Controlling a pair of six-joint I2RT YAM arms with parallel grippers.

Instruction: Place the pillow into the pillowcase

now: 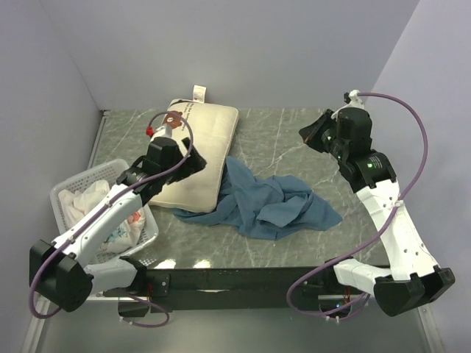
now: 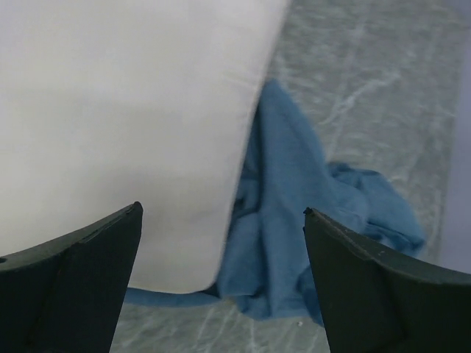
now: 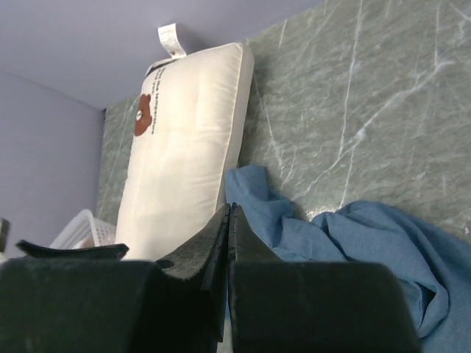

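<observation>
The cream pillow (image 1: 208, 140) lies at the back left of the table, with its bear face (image 1: 175, 118) and white tag (image 1: 199, 92) at the far end. The crumpled blue pillowcase (image 1: 272, 202) lies beside it, one edge tucked under the pillow's near corner. My left gripper (image 1: 193, 160) is open above the pillow's near half; its wrist view shows the pillow (image 2: 125, 110) and the pillowcase (image 2: 294, 220) between the spread fingers (image 2: 81, 287). My right gripper (image 1: 305, 135) is shut and empty, raised at the back right. Its wrist view shows the pillow (image 3: 184, 147) and the pillowcase (image 3: 353, 235).
A white basket (image 1: 62, 195) with crumpled clothes stands at the left edge, under my left arm. Its rim also shows in the right wrist view (image 3: 77, 228). Pale lavender walls close the table at the back and both sides.
</observation>
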